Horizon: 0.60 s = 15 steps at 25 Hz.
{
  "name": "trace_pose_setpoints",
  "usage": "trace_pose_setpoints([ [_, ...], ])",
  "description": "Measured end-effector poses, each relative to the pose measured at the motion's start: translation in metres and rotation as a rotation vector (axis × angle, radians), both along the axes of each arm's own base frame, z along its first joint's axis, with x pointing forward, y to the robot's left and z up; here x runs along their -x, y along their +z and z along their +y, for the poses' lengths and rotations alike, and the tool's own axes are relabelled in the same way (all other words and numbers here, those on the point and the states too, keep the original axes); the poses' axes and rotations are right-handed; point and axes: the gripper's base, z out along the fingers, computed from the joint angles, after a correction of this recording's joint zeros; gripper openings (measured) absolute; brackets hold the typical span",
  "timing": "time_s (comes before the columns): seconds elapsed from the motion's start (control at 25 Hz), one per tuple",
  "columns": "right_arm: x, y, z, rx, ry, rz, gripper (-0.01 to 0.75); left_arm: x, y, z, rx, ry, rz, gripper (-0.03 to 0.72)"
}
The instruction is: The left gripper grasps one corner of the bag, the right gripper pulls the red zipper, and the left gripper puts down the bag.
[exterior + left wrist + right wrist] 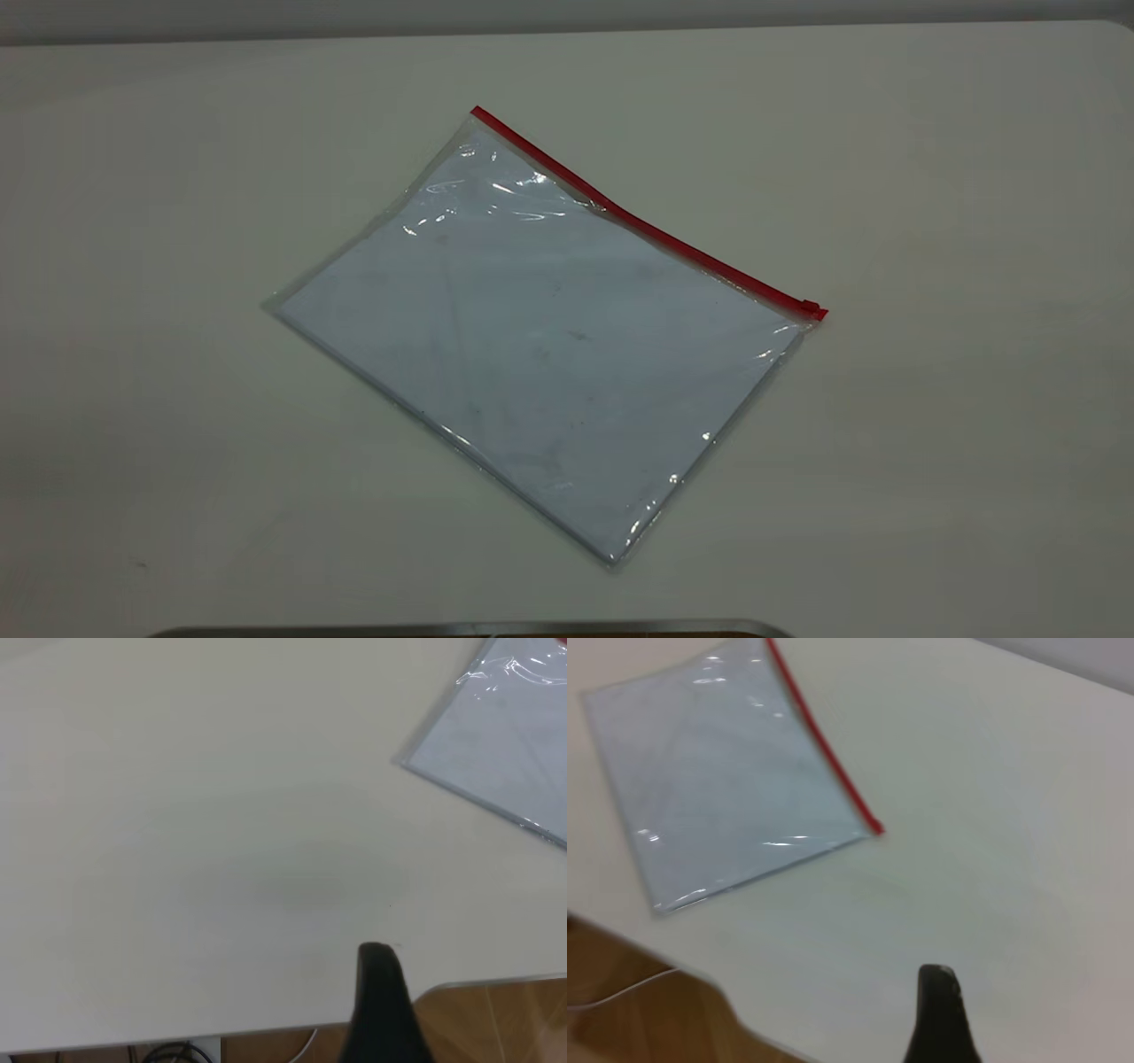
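The bag (pixel 540 346) lies flat on the white table (pixel 930 177), clear plastic with white paper inside. The red zipper (pixel 647 226) runs along its far long edge, with the small slider tab (pixel 811 307) at the right end. The red-capped corners of the bag are at the far left (pixel 476 112) and at the right (pixel 820 313). Neither arm shows in the exterior view. My left gripper (pixel 376 957) shows as one black wedge over bare table, away from a clear corner of the bag (pixel 496 753). My right gripper (pixel 937 979) shows as one wedge, well short of the zipper (pixel 824 753). Nothing is held.
The table's near edge (pixel 266 1032) and wooden floor (pixel 496 1019) show in the left wrist view. The table edge (pixel 700 979) and a white cable (pixel 620 992) show in the right wrist view. A dark metal rim (pixel 461 630) lies along the bottom of the exterior view.
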Motion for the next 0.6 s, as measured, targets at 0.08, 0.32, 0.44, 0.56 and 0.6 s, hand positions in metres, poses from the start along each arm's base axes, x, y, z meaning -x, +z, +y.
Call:
trace_pose_setpoints([
  [0.08, -0.0008, 0.0, 0.0007, 0.0, -0.061, 0.0, 0.574, 0.0, 0.0, 0.0, 0.0, 0.0, 0.0, 0.589],
  [0.32, -0.0024, 0.0, 0.0018, 0.0, -0.174, 0.0, 0.574, 0.0, 0.0, 0.0, 0.0, 0.0, 0.0, 0.589],
  [0.44, -0.0026, 0.0, 0.0019, -0.009, -0.196, 0.002, 0.574, 0.0, 0.0, 0.0, 0.0, 0.0, 0.0, 0.589],
  [0.56, -0.0027, -0.0003, 0.0, -0.019, -0.227, 0.008, 0.574, 0.0, 0.0, 0.0, 0.0, 0.0, 0.0, 0.589],
  [0.6, -0.0028, -0.0005, -0.001, -0.023, -0.242, 0.009, 0.574, 0.0, 0.0, 0.0, 0.0, 0.0, 0.0, 0.589],
])
